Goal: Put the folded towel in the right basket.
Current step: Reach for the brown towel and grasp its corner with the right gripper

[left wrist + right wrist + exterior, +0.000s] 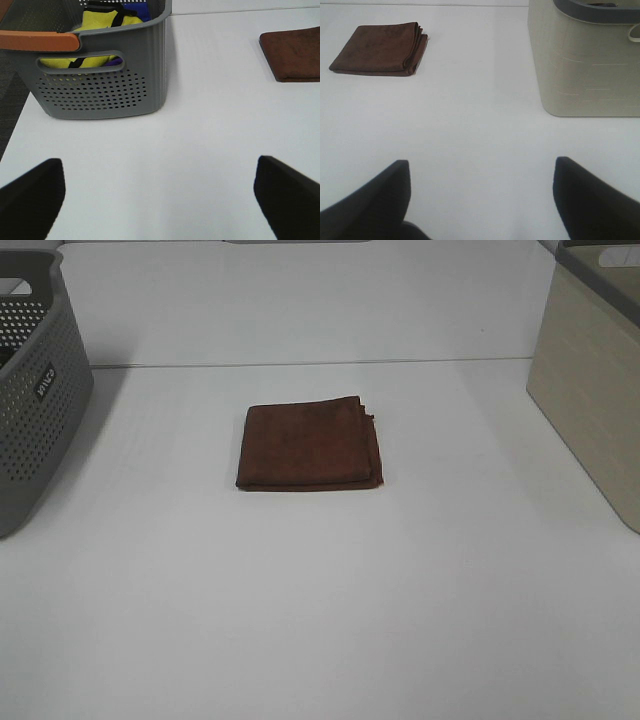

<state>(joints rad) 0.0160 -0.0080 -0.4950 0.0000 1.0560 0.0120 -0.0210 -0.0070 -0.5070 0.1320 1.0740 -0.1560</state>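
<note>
My right pincer (481,165) wide open, empty; towel (377,47) at 11 o'clock, long side 9-to-3; basket (580,70) at 1 o'clock

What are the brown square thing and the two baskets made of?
The towel looks like soft, matte cloth: folded layers show at its edge. The grey basket looks like moulded plastic, with rows of small holes. The beige basket seems smooth plastic too, less surely.
</note>
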